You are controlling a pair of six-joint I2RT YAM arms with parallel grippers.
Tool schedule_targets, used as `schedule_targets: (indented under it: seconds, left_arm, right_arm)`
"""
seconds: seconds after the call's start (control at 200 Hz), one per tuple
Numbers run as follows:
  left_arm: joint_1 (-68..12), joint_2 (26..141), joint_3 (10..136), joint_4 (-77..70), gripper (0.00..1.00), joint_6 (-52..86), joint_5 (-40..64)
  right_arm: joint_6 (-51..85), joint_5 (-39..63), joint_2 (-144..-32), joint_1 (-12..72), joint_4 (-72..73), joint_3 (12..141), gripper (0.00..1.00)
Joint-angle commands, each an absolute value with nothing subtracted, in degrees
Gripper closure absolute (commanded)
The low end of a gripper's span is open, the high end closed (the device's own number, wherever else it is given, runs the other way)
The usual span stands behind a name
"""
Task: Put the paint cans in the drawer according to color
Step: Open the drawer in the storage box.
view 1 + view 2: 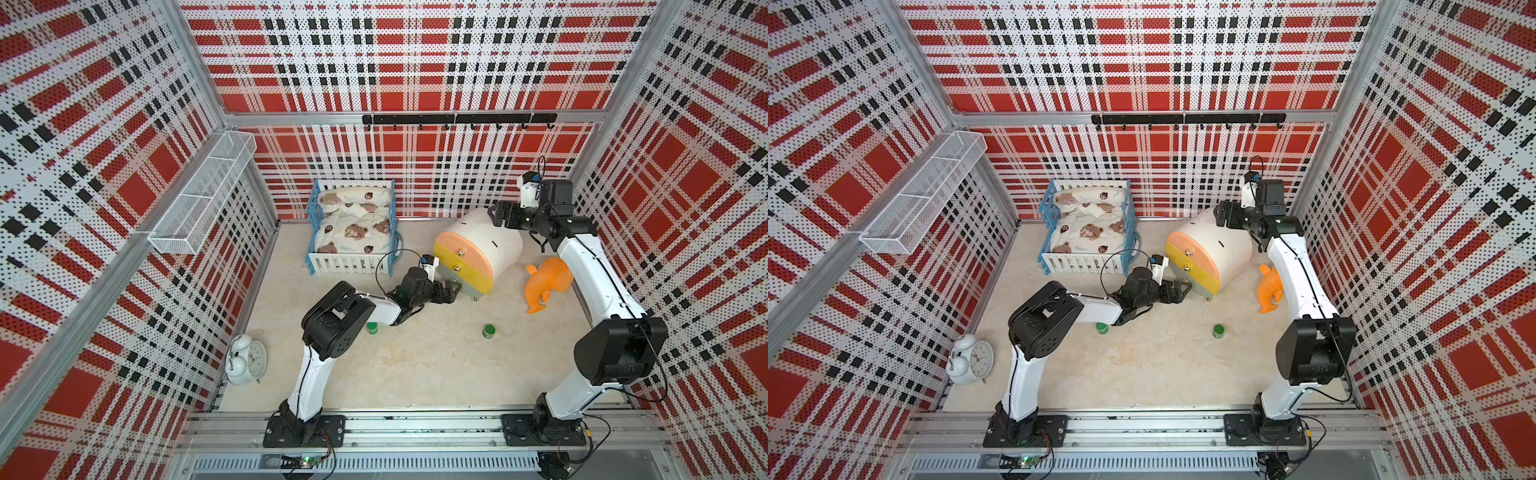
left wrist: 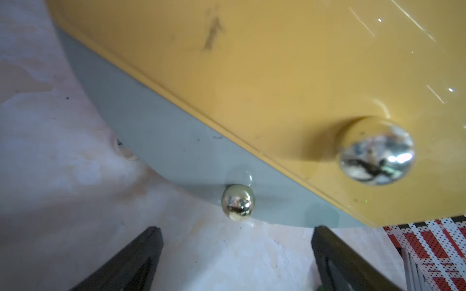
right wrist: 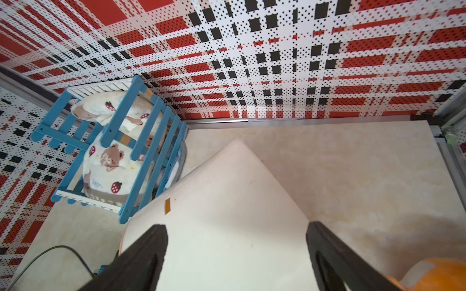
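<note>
Left wrist: left gripper [image 2: 236, 230] spread, level with grey drawer knob [image 2: 238, 202]

One green paint can [image 1: 372, 328] sits partly hidden beneath the left arm [image 1: 340, 316], seemingly upright.

A blue-and-white crib [image 1: 350, 263] stands against the plaid back wall [image 1: 415, 62], filled with bear-print bedding [image 1: 353, 232]. A white alarm clock [image 1: 246, 360] sits near the left edge of the table [image 1: 415, 374]. An orange soft toy [image 1: 545, 283] lies near its right edge. A white wire basket [image 1: 203, 195] hangs on the left wall [image 1: 83, 124], and a black hook rail [image 1: 457, 119] runs along the back wall.
</note>
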State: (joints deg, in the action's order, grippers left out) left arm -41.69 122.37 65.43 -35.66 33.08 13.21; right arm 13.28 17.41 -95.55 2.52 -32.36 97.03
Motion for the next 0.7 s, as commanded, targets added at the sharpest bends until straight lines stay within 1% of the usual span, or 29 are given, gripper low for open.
schedule_targets:
  seconds: [0.0,0.16,0.246,0.306,0.491,0.696]
  left_arm:
    - [-42.0,123.9,67.5,-38.0,0.07,34.2,12.7]
    - [-42.0,125.1,68.8,-38.4,0.22,35.3,12.7]
    - [-41.9,125.6,69.4,-38.6,0.32,35.6,12.6]
    - [-41.9,125.9,69.7,-38.6,0.37,35.8,12.7]
    - [-41.9,126.8,70.4,-38.8,0.48,36.5,12.8]
    - [-41.9,127.5,70.9,-39.1,0.57,36.9,13.2]
  right_arm:
    - [14.5,21.4,-95.1,3.1,-29.7,96.0,0.06]
    - [14.9,22.5,-97.4,4.1,-30.2,97.7,0.07]
    - [14.9,22.3,-98.7,4.7,-30.9,98.7,0.09]
    - [15.0,22.4,-99.3,5.0,-31.1,99.3,0.09]
    - [15.0,22.1,-100.5,5.9,-31.4,100.4,0.11]
    - [14.8,22.0,-101.4,6.5,-31.6,101.0,0.12]
